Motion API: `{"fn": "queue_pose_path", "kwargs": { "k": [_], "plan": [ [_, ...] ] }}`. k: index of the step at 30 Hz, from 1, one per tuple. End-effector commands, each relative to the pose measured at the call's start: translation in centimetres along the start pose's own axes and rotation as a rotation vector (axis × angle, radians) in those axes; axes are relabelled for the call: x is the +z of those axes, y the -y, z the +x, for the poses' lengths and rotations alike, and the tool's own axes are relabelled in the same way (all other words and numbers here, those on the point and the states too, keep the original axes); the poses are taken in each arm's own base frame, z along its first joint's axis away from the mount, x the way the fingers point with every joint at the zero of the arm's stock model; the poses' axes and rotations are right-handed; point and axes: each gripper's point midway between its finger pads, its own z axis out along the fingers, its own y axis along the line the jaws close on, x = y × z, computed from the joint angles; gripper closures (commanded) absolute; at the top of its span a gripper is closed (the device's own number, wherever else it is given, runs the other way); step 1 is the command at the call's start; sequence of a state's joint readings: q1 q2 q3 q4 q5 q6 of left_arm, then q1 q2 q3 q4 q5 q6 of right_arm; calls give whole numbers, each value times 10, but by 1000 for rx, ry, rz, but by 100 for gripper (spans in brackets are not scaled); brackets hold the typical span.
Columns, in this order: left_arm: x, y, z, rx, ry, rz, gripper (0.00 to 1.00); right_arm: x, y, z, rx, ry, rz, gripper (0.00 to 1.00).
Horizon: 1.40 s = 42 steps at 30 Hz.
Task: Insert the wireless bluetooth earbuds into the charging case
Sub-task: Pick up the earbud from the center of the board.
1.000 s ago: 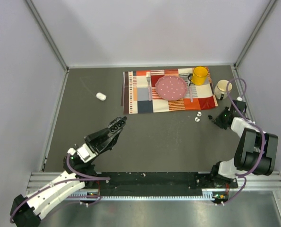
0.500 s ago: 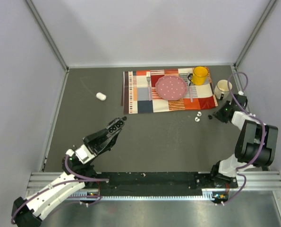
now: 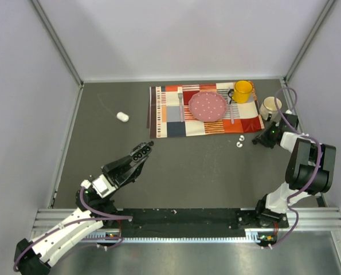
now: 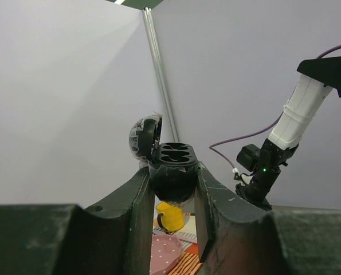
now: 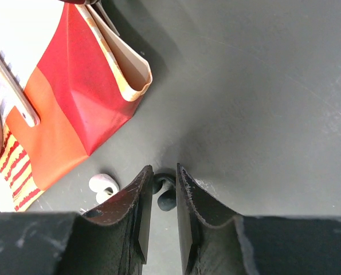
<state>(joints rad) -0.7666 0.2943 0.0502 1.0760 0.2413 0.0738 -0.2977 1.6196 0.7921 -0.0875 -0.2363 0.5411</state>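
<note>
The table [image 3: 204, 172] shows bare grey between the arms, with the placemat [image 3: 173, 123] at its far right. The left fingers [image 4: 138, 200] clench the open charging case [image 4: 171, 169]. Near the right edge, the right fingers [image 5: 133, 206] are still part open around the black earbud [image 5: 165, 196], a gap only the wrist view shows. Two white earbuds [image 3: 239, 141] lie just beside.

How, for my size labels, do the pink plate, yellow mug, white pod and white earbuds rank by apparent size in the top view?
1. pink plate
2. yellow mug
3. white pod
4. white earbuds, each tinier than the pod
Camera distance is similar for all, so the order holds.
</note>
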Motion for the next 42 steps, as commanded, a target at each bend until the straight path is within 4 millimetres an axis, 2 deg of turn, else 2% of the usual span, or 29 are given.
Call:
{"fn": "queue_pose_path", "kwargs": {
  "k": [1, 14, 20, 25, 42],
  "plan": [
    [-19, 4, 27, -8, -55, -10, 100, 0, -3, -2, -19, 0, -28, 78],
    [-19, 4, 26, -14, -53, -12, 100, -5, 2, 14, -21, -19, -35, 76],
    [-20, 4, 26, -14, -53, -13, 100, -11, 3, 14, -20, -5, -33, 68],
    [-21, 4, 26, -16, -50, -14, 100, -13, 6, 19, -18, -7, -26, 67],
    [-21, 2, 28, -14, -59, -21, 100, -4, 1, 23, -32, -39, -69, 80]
  ]
}}
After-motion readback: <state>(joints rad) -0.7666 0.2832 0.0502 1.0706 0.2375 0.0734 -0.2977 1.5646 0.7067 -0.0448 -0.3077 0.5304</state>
